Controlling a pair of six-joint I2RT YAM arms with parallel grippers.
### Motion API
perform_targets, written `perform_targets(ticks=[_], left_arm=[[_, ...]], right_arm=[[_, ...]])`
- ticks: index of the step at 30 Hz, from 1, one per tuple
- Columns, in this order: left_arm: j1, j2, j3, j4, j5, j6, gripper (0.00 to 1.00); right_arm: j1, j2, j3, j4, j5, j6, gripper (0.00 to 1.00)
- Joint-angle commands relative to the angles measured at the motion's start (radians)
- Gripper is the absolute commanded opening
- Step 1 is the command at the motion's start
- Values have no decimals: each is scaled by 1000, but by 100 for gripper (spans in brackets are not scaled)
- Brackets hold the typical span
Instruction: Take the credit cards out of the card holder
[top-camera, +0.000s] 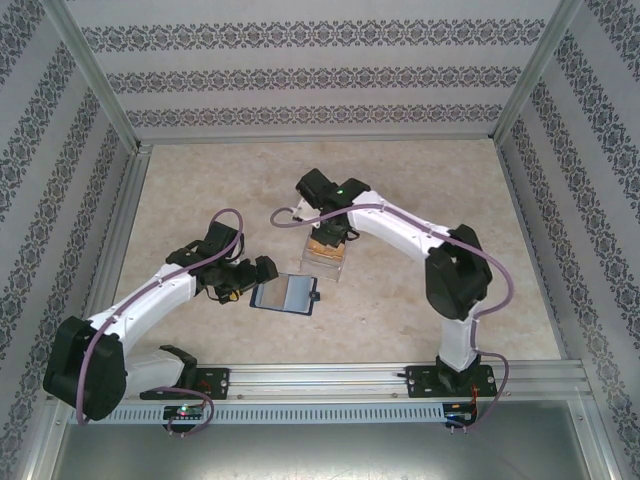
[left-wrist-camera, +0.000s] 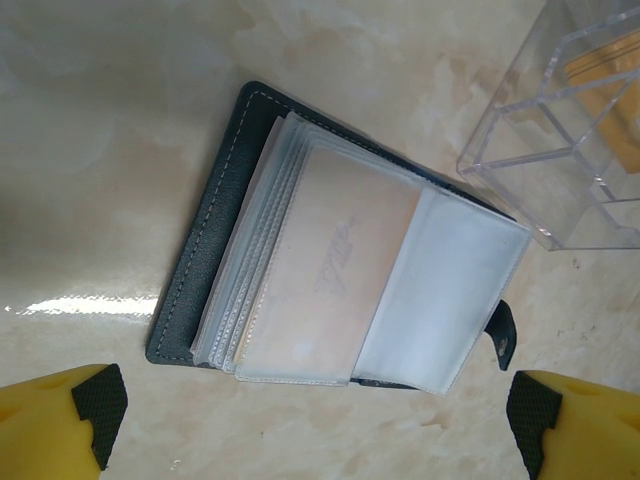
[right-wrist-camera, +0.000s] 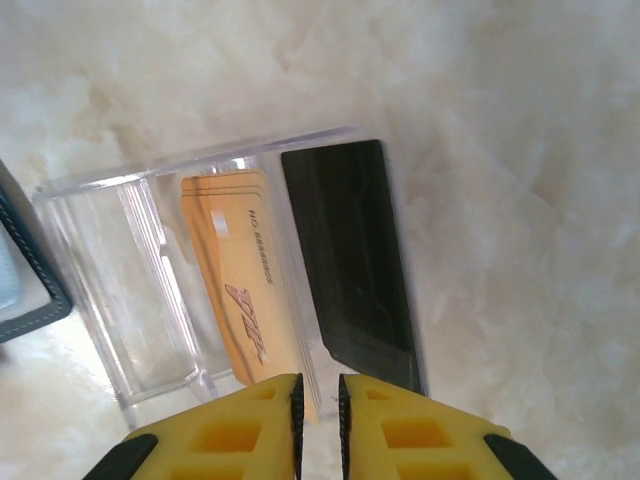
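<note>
On the counter (top-camera: 420, 190): holder (top-camera: 284, 295) lies open, flat.
Stand (right-wrist-camera: 100, 300): orange card (right-wrist-camera: 235, 280), black card (right-wrist-camera: 350, 260) inside.
Remaining: sleeved card (left-wrist-camera: 335, 265), apparently.
Left fingers (left-wrist-camera: 90, 405): wide, empty.
Right fingers (right-wrist-camera: 250, 430): narrow, above Stand; grip indeterminate.

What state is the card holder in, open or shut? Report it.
Open: the card holder lies spread flat, its clear sleeves fanned out and exposed.
</note>
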Motion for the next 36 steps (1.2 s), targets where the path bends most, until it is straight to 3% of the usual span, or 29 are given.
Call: perform_targets(ticks=[1,8,17,26,36], left_arm=[[11,18,2,25,16,-1,100],[11,64,23,36,27,16,100],[13,150,48,65,69,44,82],[14,203,41,100,106,55,63],[14,232,9,158,137,42,61]], right_arm=[[-5,-109,-51,32,-12,122,21],[33,-255,-227,110,-45,306,21],[149,-390,-520,395,-153,708,17],[266,-271,-602,589,-191,906,14],[274,-152,-617,646,-176,965,7]])
